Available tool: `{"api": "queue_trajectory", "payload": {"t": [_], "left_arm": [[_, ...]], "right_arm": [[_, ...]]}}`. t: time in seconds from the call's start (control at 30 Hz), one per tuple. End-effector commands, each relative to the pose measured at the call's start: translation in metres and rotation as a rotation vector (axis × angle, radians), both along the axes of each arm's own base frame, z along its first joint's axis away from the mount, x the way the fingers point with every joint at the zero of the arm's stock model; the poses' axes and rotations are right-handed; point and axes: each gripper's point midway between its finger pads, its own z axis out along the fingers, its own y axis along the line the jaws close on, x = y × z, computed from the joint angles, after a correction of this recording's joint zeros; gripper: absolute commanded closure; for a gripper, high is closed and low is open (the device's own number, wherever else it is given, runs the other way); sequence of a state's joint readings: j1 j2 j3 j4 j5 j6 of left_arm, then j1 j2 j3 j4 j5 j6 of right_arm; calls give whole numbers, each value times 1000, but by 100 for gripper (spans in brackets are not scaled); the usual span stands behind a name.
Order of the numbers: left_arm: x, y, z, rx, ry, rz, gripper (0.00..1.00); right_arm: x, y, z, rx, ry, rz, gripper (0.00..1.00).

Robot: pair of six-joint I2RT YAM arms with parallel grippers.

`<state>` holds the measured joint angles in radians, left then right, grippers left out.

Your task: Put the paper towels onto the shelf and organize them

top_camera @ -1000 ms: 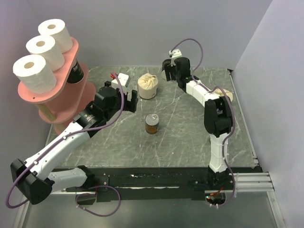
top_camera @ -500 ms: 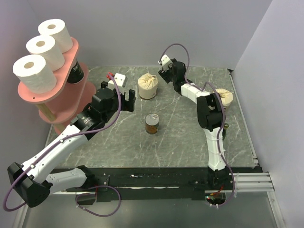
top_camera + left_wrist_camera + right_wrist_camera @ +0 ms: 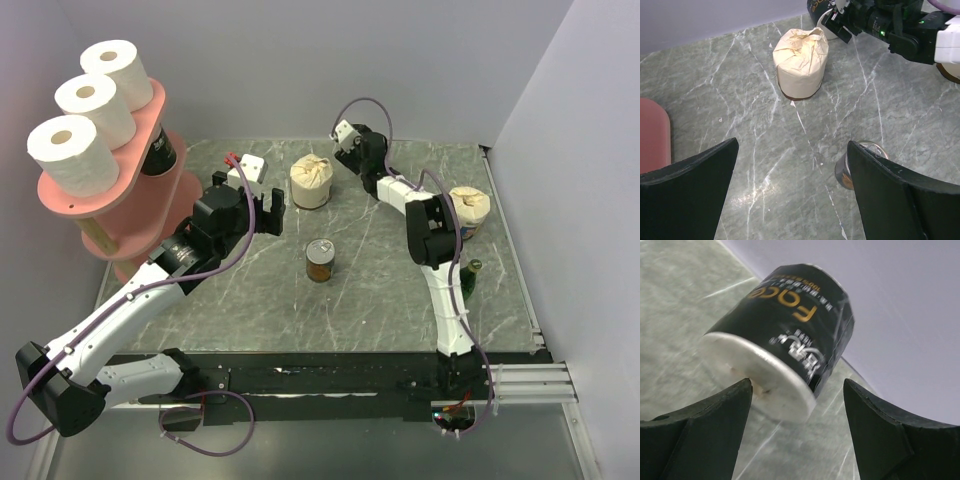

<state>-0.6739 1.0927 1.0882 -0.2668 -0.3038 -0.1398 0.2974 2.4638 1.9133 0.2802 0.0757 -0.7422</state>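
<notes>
The pink shelf (image 3: pixel 148 115) stands at the far left, with three white paper towels (image 3: pixel 95 105) on its top board and a black-wrapped one (image 3: pixel 160 152) on the tier below. A cream-wrapped roll (image 3: pixel 312 182) stands mid-table, a second (image 3: pixel 468 205) beside the right arm. My right gripper (image 3: pixel 346 148) is open at the back, its fingers just short of a tilted black-wrapped roll (image 3: pixel 785 330). My left gripper (image 3: pixel 272 208) hangs open and empty over bare table, short of the cream roll (image 3: pixel 800 62).
A small brown tin can (image 3: pixel 320 260) stands mid-table, just by my left gripper's right finger (image 3: pixel 900 200). A green bottle (image 3: pixel 468 280) stands by the right arm's lower link. The back wall is close behind the black roll. The shelf's rounded end (image 3: pixel 652 135) shows left of the left gripper.
The right arm has swung left and its gripper has moved left along the back wall, uncovering the green bottle. The left gripper shifted slightly left, then held still.
</notes>
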Motion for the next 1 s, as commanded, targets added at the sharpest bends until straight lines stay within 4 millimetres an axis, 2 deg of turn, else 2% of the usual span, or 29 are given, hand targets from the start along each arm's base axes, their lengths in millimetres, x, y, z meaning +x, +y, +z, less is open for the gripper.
{"api": "queue_trajectory", "payload": {"t": [0.0,0.07,0.2,0.4,0.5,0.6,0.73,0.8,0.83,0.87,0.9,0.93,0.97], "left_arm": [[-1,-2,20,-36,-54,-10,4],[-1,-2,21,-38,-57,-12,4],[0,-2,20,-35,-53,-10,4],[0,0,20,-33,-56,-2,4],[0,0,20,-33,-57,0,4],[0,1,21,-35,-60,1,4],[-1,1,22,-39,-62,0,4],[-1,1,22,-38,-64,1,4],[-1,1,22,-37,-63,1,4],[-1,2,22,-37,-65,4,4],[-1,2,22,-36,-64,6,4],[0,3,23,-36,-65,12,4],[-1,3,22,-33,-64,10,4]], "right_arm": [[24,-4,32,-19,-116,-23,20],[28,-4,40,-11,-139,-25,21],[33,-2,42,-7,-151,-22,25],[32,4,48,18,-171,5,44],[30,4,48,31,-165,10,62],[26,6,45,47,-146,18,71],[17,7,41,62,-122,29,76],[15,6,47,69,-129,24,79],[10,5,40,70,-110,24,81],[6,4,53,82,-126,26,81],[2,4,57,88,-129,27,83],[-5,3,50,95,-117,26,83],[-10,0,69,104,-141,18,84]]}}
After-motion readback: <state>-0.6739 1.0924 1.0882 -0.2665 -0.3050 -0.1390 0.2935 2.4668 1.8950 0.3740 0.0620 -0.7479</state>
